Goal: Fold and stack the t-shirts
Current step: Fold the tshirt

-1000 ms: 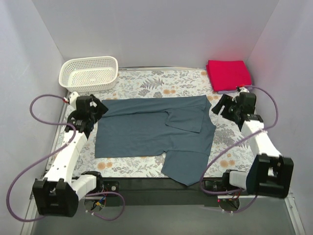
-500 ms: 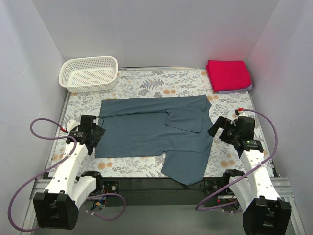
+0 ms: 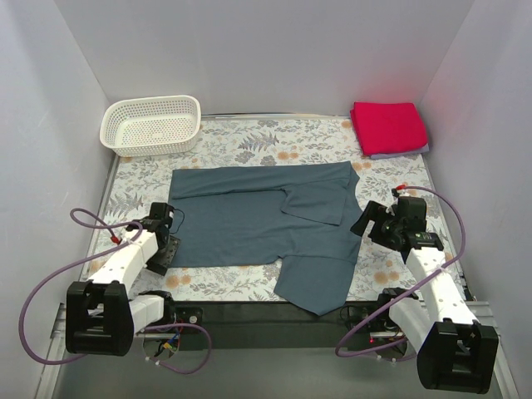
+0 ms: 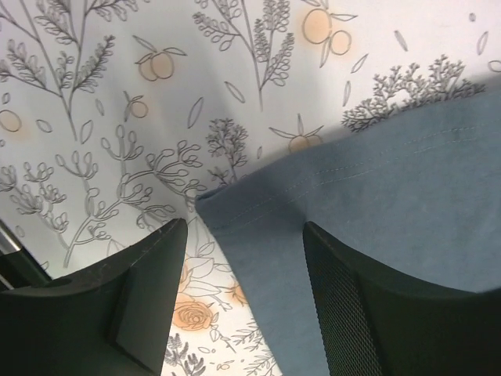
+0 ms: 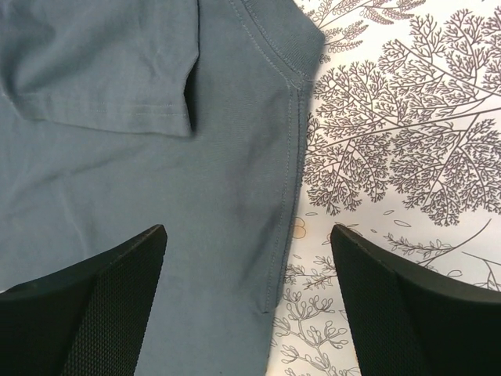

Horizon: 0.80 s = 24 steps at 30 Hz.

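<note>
A slate blue-grey t-shirt (image 3: 258, 224) lies spread on the flowered table (image 3: 249, 145). One sleeve is folded in over it, and a lower flap (image 3: 312, 283) reaches past the front edge. My left gripper (image 3: 166, 241) hangs open over the shirt's near-left corner (image 4: 235, 204); in the left wrist view the gripper (image 4: 244, 235) straddles that corner with nothing pinched. My right gripper (image 3: 366, 220) stands open at the shirt's right edge. In the right wrist view the gripper (image 5: 249, 235) spans the stitched side seam (image 5: 286, 196). A folded red t-shirt (image 3: 388, 126) sits on a lavender one (image 3: 399, 153) at the back right.
A white lattice basket (image 3: 151, 125) stands at the back left corner. Grey walls close in the left, back and right sides. Purple cables (image 3: 50, 283) loop beside both arm bases near the dark front edge.
Both arms have drawn back toward the near edge. The left gripper came down the shirt's left side to its near corner, and the right gripper came down and nearer along the shirt's right edge.
</note>
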Each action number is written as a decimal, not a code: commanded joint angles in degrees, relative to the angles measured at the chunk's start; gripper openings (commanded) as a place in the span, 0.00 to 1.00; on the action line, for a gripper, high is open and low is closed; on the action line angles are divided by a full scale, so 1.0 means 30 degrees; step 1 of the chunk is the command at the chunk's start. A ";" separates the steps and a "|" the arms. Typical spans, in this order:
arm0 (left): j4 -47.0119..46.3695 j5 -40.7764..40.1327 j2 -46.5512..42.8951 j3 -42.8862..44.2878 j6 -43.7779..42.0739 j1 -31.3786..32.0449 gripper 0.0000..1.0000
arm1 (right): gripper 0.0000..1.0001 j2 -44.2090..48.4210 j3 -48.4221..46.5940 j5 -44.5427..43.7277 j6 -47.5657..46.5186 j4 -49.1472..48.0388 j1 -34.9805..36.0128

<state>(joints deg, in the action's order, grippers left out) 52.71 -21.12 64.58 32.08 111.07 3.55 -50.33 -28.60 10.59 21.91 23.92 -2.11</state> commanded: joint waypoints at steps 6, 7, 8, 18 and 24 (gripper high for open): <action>-0.2246 -0.0605 0.1324 -0.0174 -0.0576 0.0047 0.47 | 0.74 -0.0510 -0.0808 -0.0073 -0.0887 0.0112 0.0205; -0.2305 -0.0576 0.1442 -0.0145 -0.0635 0.0047 0.46 | 0.73 -0.0539 -0.0809 -0.0015 -0.0975 0.0141 0.0205; -0.2306 -0.0547 0.1559 -0.0145 -0.0664 0.0047 0.44 | 0.73 -0.0568 -0.0809 -0.0014 -0.1005 0.0170 0.0205; -0.2277 -0.0107 0.1300 0.0060 -0.1689 0.0047 0.09 | 0.68 -0.1359 -0.0604 0.0542 -0.1591 0.1193 0.0322; -0.2246 0.0127 0.0128 -0.0027 -0.2187 0.0047 0.00 | 0.60 -0.2236 -0.0983 0.0513 -0.1445 0.2510 0.0586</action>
<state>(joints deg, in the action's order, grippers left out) 46.83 -21.08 67.37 32.58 105.65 3.60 -55.31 -28.75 11.29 17.89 27.97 -0.82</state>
